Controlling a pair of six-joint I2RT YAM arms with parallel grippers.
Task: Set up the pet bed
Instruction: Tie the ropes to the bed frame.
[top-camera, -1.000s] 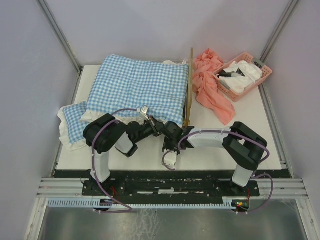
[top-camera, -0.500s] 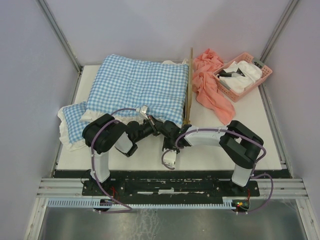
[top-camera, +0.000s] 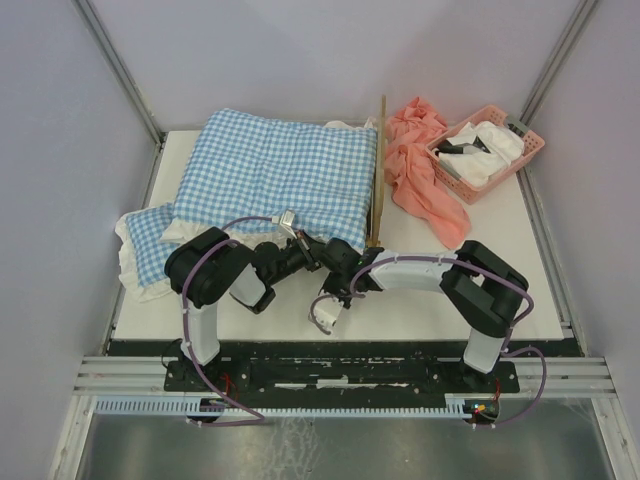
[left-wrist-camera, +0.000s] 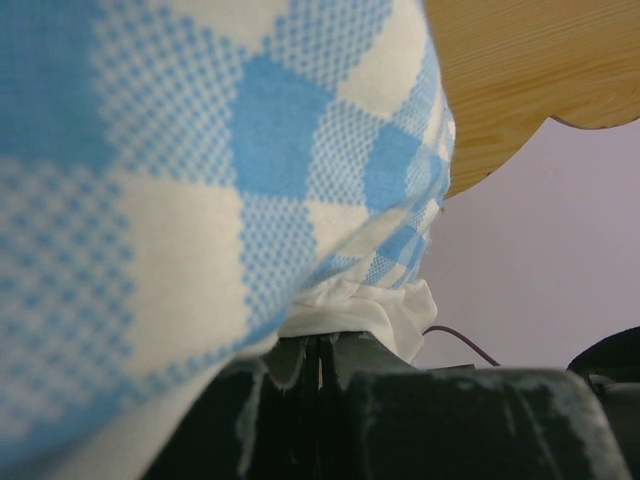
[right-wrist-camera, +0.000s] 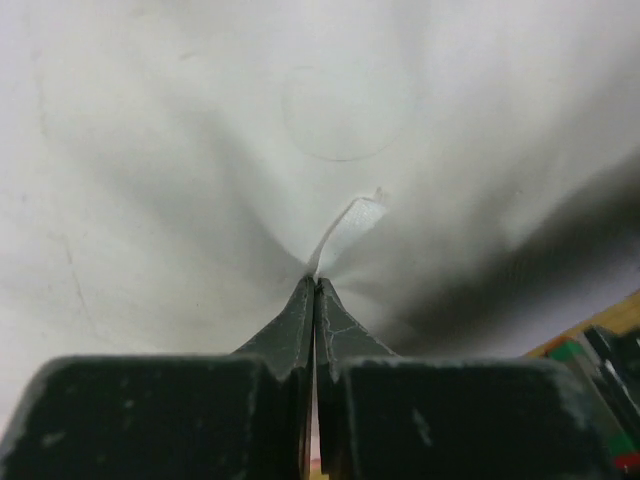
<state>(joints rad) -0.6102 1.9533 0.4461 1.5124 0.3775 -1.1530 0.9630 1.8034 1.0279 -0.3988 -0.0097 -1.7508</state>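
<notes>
The pet bed (top-camera: 379, 170), on the counter (top-camera: 450, 290) under the soft checked cushion (top-camera: 270, 170), is probably stiff and light and best held by its headboard (left-wrist-camera: 520, 80); the left gripper (left-wrist-camera: 320, 345) pinches the frill (left-wrist-camera: 360, 305), and the right gripper (right-wrist-camera: 315, 285) clamps white cloth (right-wrist-camera: 200, 150).

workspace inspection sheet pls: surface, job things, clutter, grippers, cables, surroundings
surface: white table, bare at the right front, covered at the left and back.
job's things: pet bed, only its wooden headboard shows; the large checked cushion hides the rest.
clutter: small checked cushion at the left edge; pink cloth; pink basket holding white and dark items.
grippers: left gripper shut on the cushion's white frill; right gripper shut on white fabric.
cables: purple cables loop along both arms; no snag seen.
surroundings: pale walls, metal frame posts.
</notes>
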